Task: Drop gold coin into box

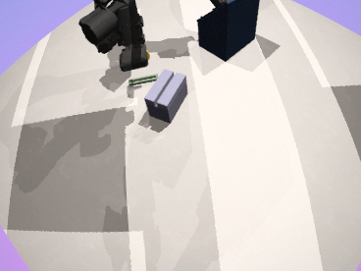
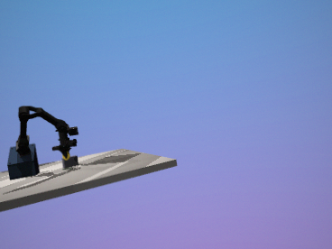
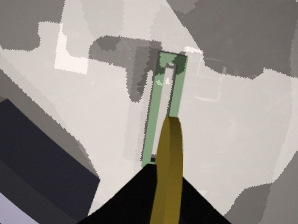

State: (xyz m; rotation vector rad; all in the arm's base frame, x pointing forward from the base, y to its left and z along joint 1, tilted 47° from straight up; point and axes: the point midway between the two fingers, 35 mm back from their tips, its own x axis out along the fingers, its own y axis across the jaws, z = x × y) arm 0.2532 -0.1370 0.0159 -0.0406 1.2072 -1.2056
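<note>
My gripper (image 1: 135,59) (image 2: 66,151) (image 3: 158,175) is shut on the gold coin (image 1: 148,55) (image 2: 68,157) (image 3: 170,157). The coin is upright and edge-on in the wrist view, with its lower part sticking out past the fingertips; it is raised out of the holder. The green holder (image 1: 143,80) (image 3: 177,95) lies on the table, its long channel empty where it shows; the coin hides part of it in the wrist view. The closed grey box (image 1: 178,85) (image 2: 72,161) (image 3: 50,155) stands beside the holder, with a narrow slot line along its lid.
The dark blue base block (image 1: 228,31) (image 2: 23,164) of the arm stands behind the box. The table (image 1: 167,216) (image 2: 108,173) has patchy light and dark areas. Its edge shows in the exterior view.
</note>
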